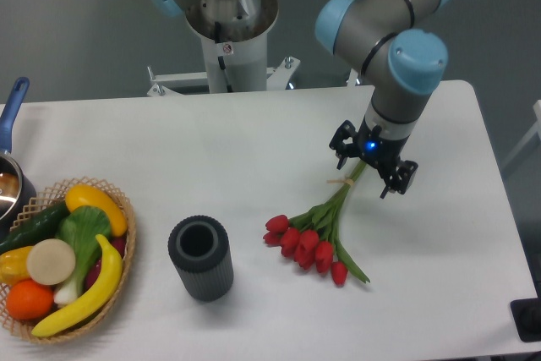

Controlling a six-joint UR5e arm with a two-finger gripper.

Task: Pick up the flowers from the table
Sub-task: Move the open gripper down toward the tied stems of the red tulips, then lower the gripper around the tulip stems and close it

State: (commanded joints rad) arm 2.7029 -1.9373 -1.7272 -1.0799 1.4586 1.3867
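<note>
The flowers (317, 234) lie on the white table (211, 150) right of centre: red tulip heads at the lower left, green stems running up to the right, a tan band around the stems. My gripper (366, 171) hangs open directly over the upper part of the stems, one finger on each side of them, just above the band. The stem ends are hidden beneath the gripper body. The fingers do not touch the stems.
A dark ribbed cylindrical vase (200, 257) stands left of the flowers. A wicker basket (118, 264) of fruit and vegetables sits at the front left, with a blue-handled pot (8, 171) behind it. The robot base (230, 31) stands behind the table.
</note>
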